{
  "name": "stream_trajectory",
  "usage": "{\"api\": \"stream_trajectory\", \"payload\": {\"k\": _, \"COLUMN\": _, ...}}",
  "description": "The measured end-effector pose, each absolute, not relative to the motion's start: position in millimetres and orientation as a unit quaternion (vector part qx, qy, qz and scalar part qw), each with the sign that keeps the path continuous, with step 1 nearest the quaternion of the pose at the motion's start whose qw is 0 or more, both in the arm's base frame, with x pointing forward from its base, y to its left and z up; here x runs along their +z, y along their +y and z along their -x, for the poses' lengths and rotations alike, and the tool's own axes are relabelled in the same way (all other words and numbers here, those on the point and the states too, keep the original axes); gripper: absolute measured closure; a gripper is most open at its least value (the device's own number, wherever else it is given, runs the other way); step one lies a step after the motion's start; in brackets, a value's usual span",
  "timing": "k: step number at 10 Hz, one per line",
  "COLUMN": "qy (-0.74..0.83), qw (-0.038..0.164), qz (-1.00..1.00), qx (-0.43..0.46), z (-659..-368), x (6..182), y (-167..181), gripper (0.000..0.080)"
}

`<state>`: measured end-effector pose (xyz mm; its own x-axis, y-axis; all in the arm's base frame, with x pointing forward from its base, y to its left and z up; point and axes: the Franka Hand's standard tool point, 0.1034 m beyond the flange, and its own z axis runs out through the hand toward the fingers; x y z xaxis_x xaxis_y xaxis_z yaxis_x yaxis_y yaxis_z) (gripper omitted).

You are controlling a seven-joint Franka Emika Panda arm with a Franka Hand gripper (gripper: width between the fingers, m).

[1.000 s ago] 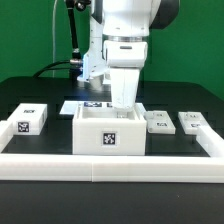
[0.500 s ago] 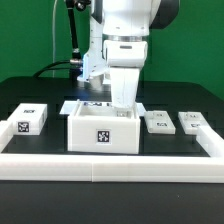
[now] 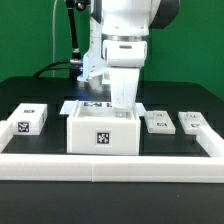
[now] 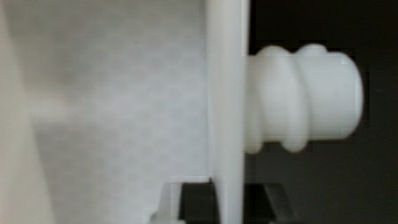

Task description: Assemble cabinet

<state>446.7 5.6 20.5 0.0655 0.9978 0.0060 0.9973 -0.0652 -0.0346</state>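
Now the gripper [image 4: 230, 201] pinches a thin wall of the cabinet [image 3: 103, 138], fingers nearly closed; a ribbed white knob [image 4: 306, 97] sits just beside it.

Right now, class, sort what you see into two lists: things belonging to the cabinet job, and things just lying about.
Job: cabinet, claw gripping its wall, small tagged blocks (likely loose parts).
Lying about: marker board, low white rail.
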Motion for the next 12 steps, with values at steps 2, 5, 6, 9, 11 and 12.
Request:
{"api": "stream_trajectory", "payload": {"k": 2, "qy": -0.687, "qw": 0.008, "qz": 0.726, "qx": 0.001, "z": -467, "x": 21.6, "y": 3, "gripper": 0.0762}}
{"api": "stream_trajectory", "payload": {"k": 5, "qy": -0.694, "qw": 0.005, "qz": 0.72, "qx": -0.011, "z": -487, "x": 19.5, "y": 17, "gripper": 0.0762}}
{"api": "stream_trajectory", "payload": {"k": 6, "qy": -0.696, "qw": 0.004, "qz": 0.717, "qx": -0.015, "z": -493, "x": 19.5, "y": 24, "gripper": 0.0762}}
{"api": "stream_trajectory", "payload": {"k": 9, "qy": -0.694, "qw": 0.005, "qz": 0.72, "qx": -0.025, "z": -507, "x": 19.7, "y": 54, "gripper": 0.0762}}
{"api": "stream_trajectory", "payload": {"k": 11, "qy": -0.692, "qw": 0.005, "qz": 0.721, "qx": -0.024, "z": -506, "x": 19.6, "y": 52, "gripper": 0.0762}}
{"api": "stream_trajectory", "payload": {"k": 12, "qy": -0.692, "qw": 0.005, "qz": 0.721, "qx": -0.024, "z": -506, "x": 19.6, "y": 51, "gripper": 0.0762}}
